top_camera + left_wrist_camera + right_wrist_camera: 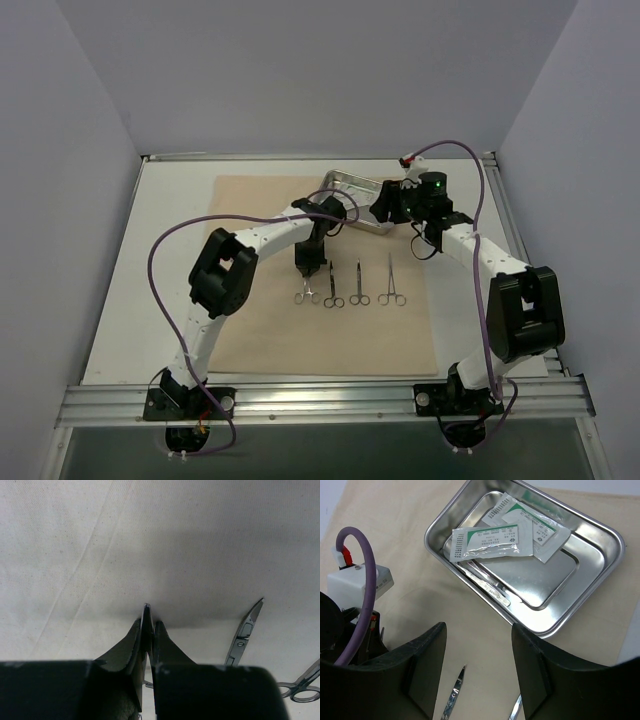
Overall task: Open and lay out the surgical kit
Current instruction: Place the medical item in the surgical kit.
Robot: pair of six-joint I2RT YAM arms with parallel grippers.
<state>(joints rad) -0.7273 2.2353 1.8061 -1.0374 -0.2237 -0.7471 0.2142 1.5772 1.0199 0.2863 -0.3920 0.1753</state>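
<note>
The beige cloth wrap (pixel 260 320) lies spread flat on the table. At its far edge stands the steel tray (pixel 355 192), which holds two white packets (pixel 487 542) (pixel 535 522) and tweezers (pixel 487 582). Several clamps lie side by side on the cloth (pixel 333 290) (pixel 359 285) (pixel 391 282). My left gripper (pixel 308 268) points down at the leftmost clamp (pixel 307 293). Its fingers (pixel 165 640) are shut on that clamp's thin blade (pixel 146 611). My right gripper (pixel 479 630) hovers open just in front of the tray (pixel 600 580), holding nothing.
A neighbouring clamp (pixel 243 632) lies close to the right of my left gripper. Two clamp tips (pixel 455 692) show below my right gripper. The left arm's wrist with its purple cable (pixel 357 582) is close on the left. A metal rail (pixel 320 400) runs along the near edge.
</note>
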